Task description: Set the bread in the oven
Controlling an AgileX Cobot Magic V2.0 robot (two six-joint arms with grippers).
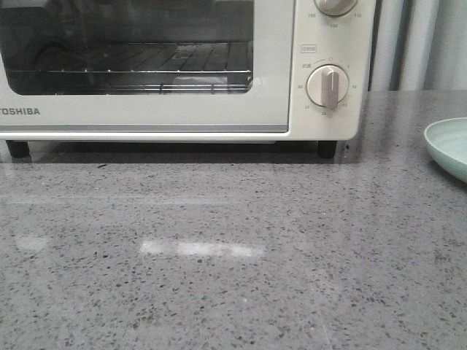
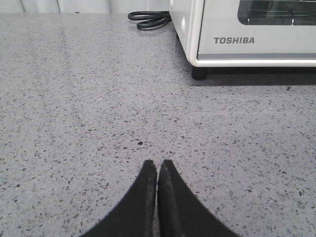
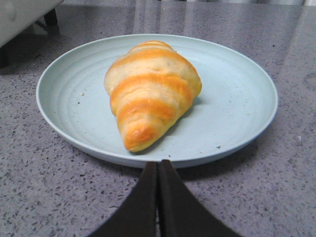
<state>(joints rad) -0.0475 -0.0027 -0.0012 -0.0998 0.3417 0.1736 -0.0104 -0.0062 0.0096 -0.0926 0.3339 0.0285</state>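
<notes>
- Cream-white Toshiba toaster oven [image 1: 182,65] with glass-windowed door: door shut, wire rack [image 1: 146,69] visible through the glass and bare, so it likely must be opened first
- Glossy golden-orange croissant-shaped bread [image 3: 150,91] with pale stripes: lies on a pale mint round plate [image 3: 237,113] on the grey speckled stone countertop [image 1: 233,277], right of the oven
- Right gripper [image 3: 158,168]: black fingers pressed together, empty, just short of the plate rim, facing the bread, presumably staged for pickup
- Left gripper [image 2: 158,165]: fingers together, empty, above bare countertop, well apart from the oven's front corner
- Black coiled power cable [image 2: 148,19]: lies beside the oven's side
</notes>
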